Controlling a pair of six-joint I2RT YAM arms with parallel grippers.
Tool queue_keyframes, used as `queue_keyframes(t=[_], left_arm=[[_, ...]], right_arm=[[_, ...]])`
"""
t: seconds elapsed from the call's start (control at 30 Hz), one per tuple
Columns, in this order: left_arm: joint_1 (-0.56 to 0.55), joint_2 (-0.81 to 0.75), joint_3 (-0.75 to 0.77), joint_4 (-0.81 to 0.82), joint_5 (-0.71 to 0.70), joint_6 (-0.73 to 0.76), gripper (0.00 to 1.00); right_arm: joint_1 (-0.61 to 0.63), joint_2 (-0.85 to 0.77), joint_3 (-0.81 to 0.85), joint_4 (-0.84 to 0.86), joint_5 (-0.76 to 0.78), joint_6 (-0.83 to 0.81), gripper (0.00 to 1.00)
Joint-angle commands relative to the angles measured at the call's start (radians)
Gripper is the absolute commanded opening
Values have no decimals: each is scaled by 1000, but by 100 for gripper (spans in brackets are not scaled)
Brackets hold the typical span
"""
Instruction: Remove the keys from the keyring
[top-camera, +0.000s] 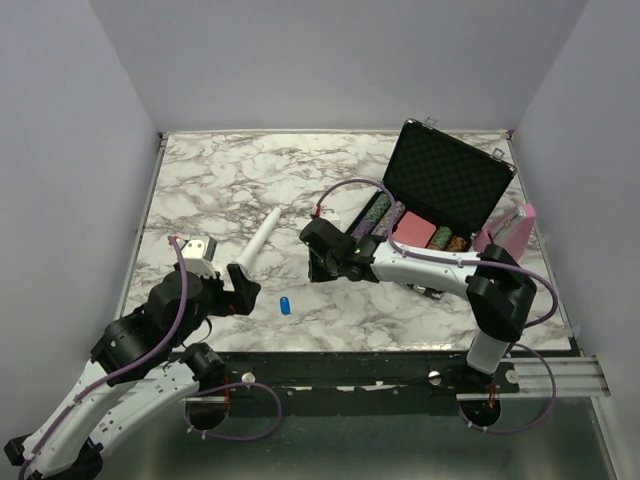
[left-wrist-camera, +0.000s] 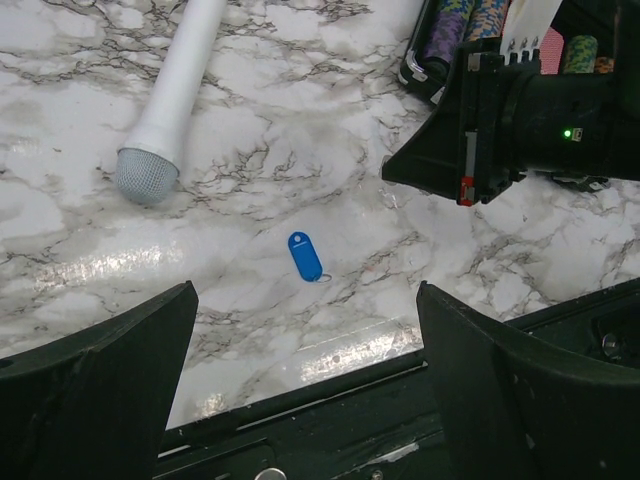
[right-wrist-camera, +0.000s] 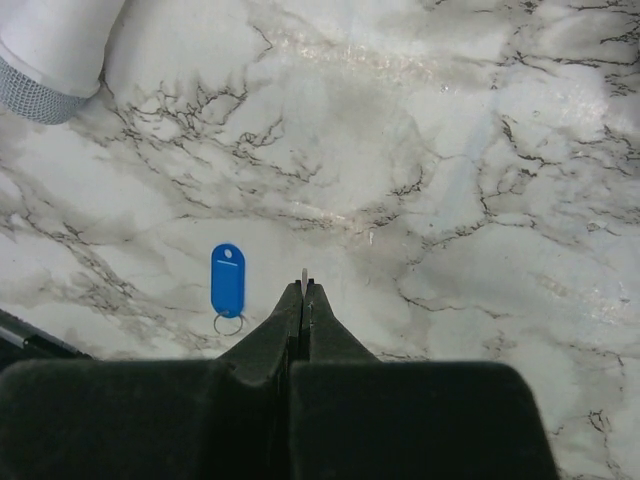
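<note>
Left gripper (top-camera: 243, 288) hovering wide apart above the blue key (right-wrist-camera: 228, 280), right gripper (right-wrist-camera: 303, 300) pinched together beside it.
It and its keyring (right-wrist-camera: 228, 324) are lying joined near the marble table's (top-camera: 220, 180) front edge; try pinning the ring while pulling the head.

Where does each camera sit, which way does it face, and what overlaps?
Top external: above and behind the bases, looking down on the marble table; both arms show.
Left wrist: on the left arm, looking down at the blue key; open jaws frame the bottom.
Right wrist: on the right arm, facing down at the table; shut jaws at bottom.
Shared: all show the key.
</note>
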Motion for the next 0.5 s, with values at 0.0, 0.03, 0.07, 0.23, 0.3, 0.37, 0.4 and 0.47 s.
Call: queue_keyframes(t=[0.0,0.03,0.07,0.23,0.3,0.37,0.4,0.47], left_arm=[[6,-23,-8,23,-31,-5,99],[6,-19,-6,24,-29,-4,99],[6,-16,-5,21,-29,-4,98],[6,-8,-5,21,-28,-2,98],[6,-10,-5,23,-28,-2,98],[6,-13,-5,23,-28,-2,98],[6,-13,-6,24,-28,-2,98],[6,-13,-6,26,-26,-2,98]], right_arm=[[3,43,65,-88,68,-45,1],[3,50,71,-92,68,-46,1],[3,56,77,-93,66,-48,1],[2,68,91,-90,46,-60,21],[2,65,91,-90,45,-60,30],[2,60,89,-88,46,-65,34],[3,59,89,-90,46,-66,35],[3,51,91,-92,46,-71,35]])
